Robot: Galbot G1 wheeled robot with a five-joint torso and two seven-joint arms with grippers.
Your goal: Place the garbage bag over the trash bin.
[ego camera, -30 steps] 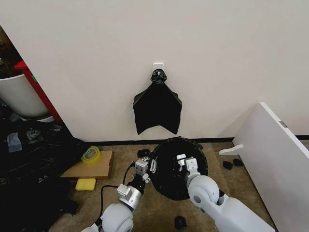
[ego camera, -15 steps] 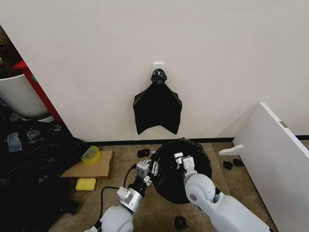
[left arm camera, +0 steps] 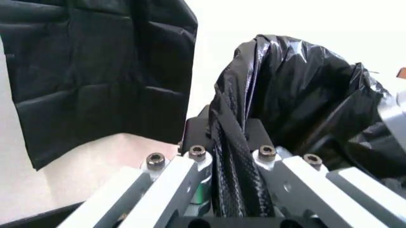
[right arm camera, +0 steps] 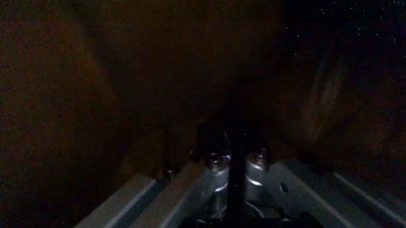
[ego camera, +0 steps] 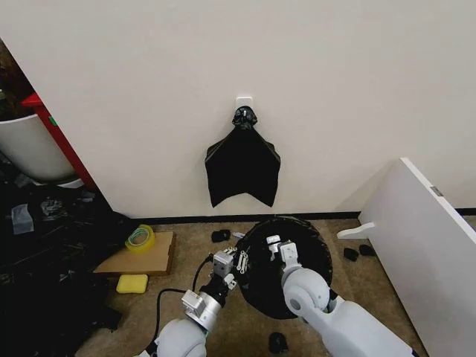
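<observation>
The garbage bag (ego camera: 286,260) stood on the floor below the bunch of black bags (ego camera: 242,167) hanging on the wall, its mouth spread into a round, dark opening; it hid whatever was beneath it, so no bin could be made out under it. The left gripper (left arm camera: 229,156) was clamped on a gathered fold of the bag's edge, at the side of the opening nearer the yellow tape roll (ego camera: 140,238), apparently to keep the mouth stretched. The right gripper (ego camera: 277,245) reached over the opening, and its wrist view looked into darkness, probably inside the bag; its fingers appeared pressed together on a thin dark fold. The plastic was thin, glossy and deeply creased.
</observation>
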